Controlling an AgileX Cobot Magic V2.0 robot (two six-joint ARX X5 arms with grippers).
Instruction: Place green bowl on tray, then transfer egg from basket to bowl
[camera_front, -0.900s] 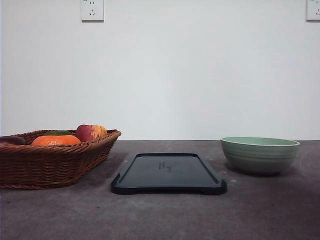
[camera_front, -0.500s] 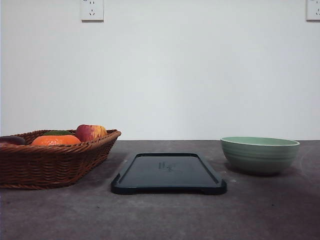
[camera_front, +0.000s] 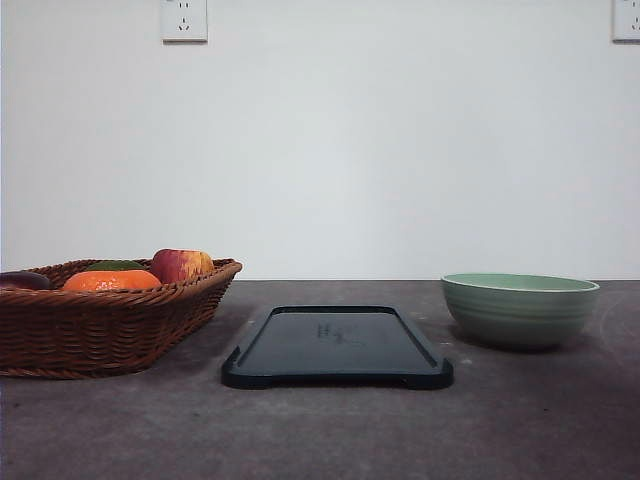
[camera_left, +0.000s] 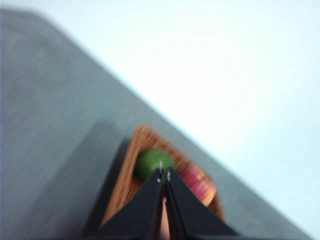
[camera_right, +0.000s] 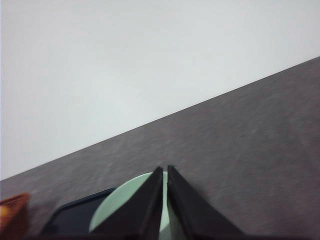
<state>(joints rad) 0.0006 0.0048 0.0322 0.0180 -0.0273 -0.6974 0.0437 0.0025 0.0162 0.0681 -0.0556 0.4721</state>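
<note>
One green bowl (camera_front: 520, 309), one tray (camera_front: 337, 345), one basket (camera_front: 100, 315); both arms' fingers (camera_left: 164, 174) (camera_right: 164, 172) pressed together, empty.

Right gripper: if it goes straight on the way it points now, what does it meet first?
Can't be told from here: the right gripper, shut, has its tips over the bowl's far rim. Depth is unclear, so it could meet the bowl or pass above it.

In front of me an apple (camera_front: 181, 265), an orange fruit (camera_front: 111, 281) and something green (camera_front: 113, 266) (partly hidden) sit together. Two wall sockets (camera_front: 184, 20) hang above the grey table (camera_front: 330, 430).
</note>
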